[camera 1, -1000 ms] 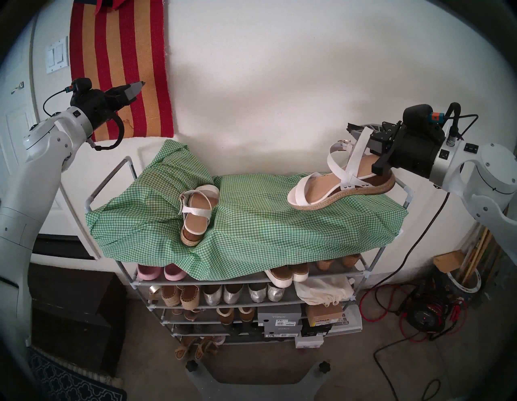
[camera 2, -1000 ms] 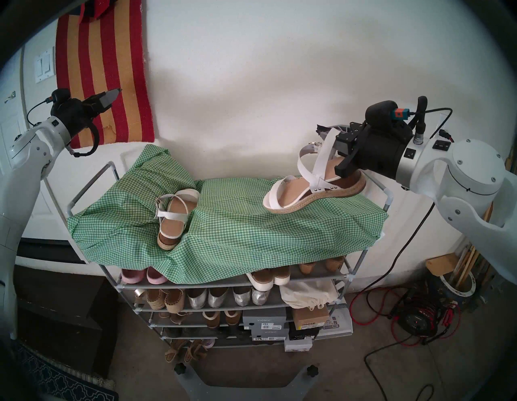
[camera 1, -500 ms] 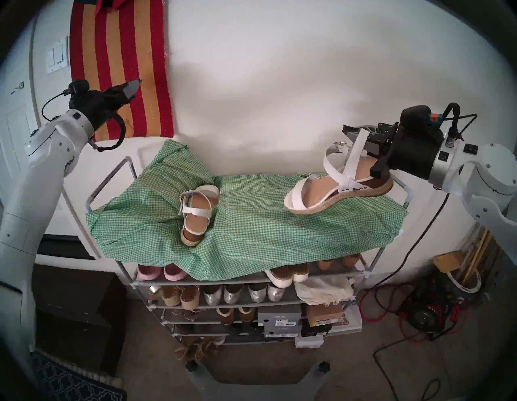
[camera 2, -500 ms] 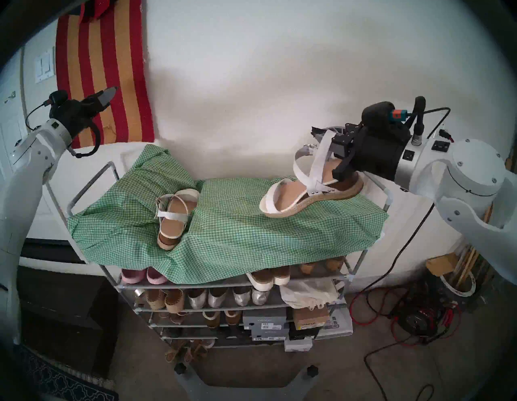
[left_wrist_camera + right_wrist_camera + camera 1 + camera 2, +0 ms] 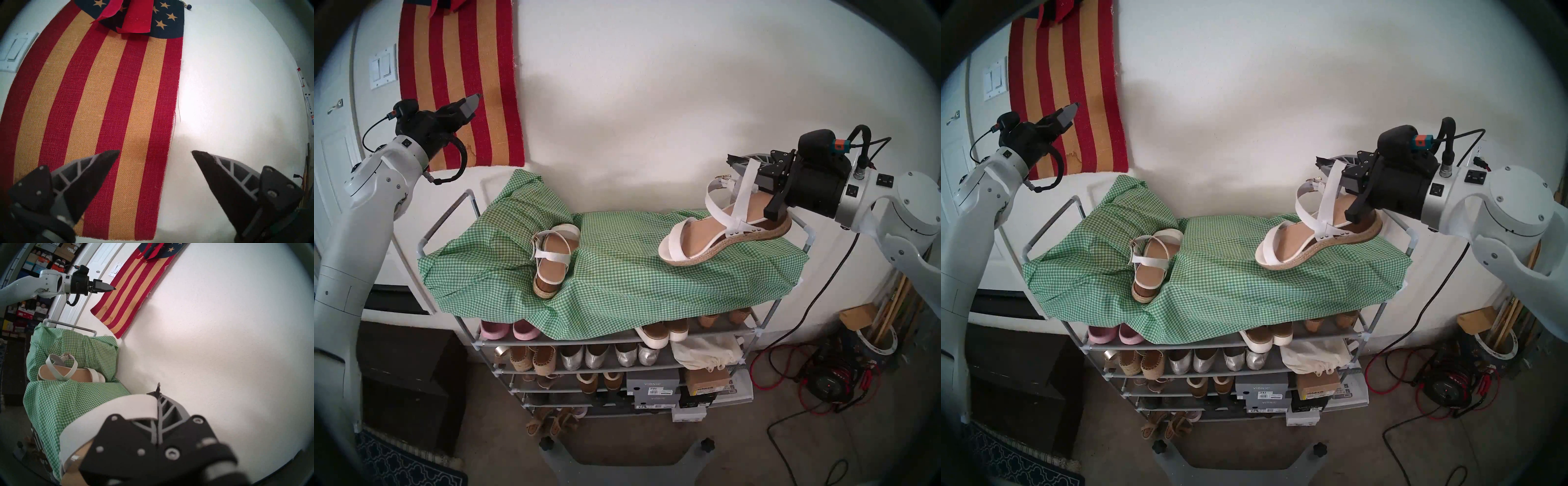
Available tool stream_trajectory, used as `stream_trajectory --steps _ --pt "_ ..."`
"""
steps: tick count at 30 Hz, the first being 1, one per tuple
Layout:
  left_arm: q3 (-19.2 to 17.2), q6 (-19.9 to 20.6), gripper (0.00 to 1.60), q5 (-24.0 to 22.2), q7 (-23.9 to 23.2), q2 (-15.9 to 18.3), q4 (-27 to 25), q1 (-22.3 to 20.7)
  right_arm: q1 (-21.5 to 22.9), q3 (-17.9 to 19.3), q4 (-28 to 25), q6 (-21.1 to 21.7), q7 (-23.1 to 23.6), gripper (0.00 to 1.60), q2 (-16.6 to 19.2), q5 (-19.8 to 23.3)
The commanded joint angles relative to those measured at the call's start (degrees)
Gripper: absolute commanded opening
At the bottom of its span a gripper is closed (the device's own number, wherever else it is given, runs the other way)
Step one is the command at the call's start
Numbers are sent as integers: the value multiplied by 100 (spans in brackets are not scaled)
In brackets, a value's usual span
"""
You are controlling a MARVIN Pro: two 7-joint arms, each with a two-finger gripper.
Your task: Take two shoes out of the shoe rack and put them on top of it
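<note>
One white-strapped wedge sandal is on top of, and another is held above, the shoe rack [image 5: 444, 219], which wears a green gingham cloth [image 5: 636, 281]. One shoe [image 5: 551, 261] [image 5: 1149, 268] [image 5: 68, 373] lies free on the cloth left of centre, heel toward me. The other shoe [image 5: 704, 237] [image 5: 1297, 247] is at the right end, held above the cloth, toe tilted down and heel near the right rail. My right gripper [image 5: 733, 161] [image 5: 1321, 163] [image 5: 158, 390] is shut on its white ankle strap, pulling the strap up. My left gripper [image 5: 473, 101] [image 5: 1071, 110] [image 5: 155, 151] [image 5: 113, 288] is open and empty, high at the left before the wall.
A red-and-tan striped flag [image 5: 460, 85] hangs on the wall behind the left gripper, with a light switch [image 5: 383, 71] beside it. The lower shelves [image 5: 585, 341] hold several shoes and boxes. Red cords and a cable reel [image 5: 826, 383] lie on the floor at the right. A dark cabinet [image 5: 409, 383] stands at the left.
My right gripper has carried the held shoe slightly leftward, its toe dipping lower above the cloth. The left arm has drifted a little to the left. The free shoe has not moved.
</note>
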Motion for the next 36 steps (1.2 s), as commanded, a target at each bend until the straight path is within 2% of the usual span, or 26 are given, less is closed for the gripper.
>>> stream_trajectory --steps 1,10,32,36 --pt "-102 -130 160 -3 124 -72 -128 110 159 5 268 -23 46 0 -15 -178" --pt "-191 -260 160 -11 310 -146 -257 240 205 -73 603 -19 207 0 -15 -460" --pt "-372 -547 160 -3 740 -305 -562 529 440 -407 852 -115 543 0 -15 -958" --pt "-424 -624 160 12 849 -345 -653 613 473 -510 1058 -97 649 0 -15 -1089"
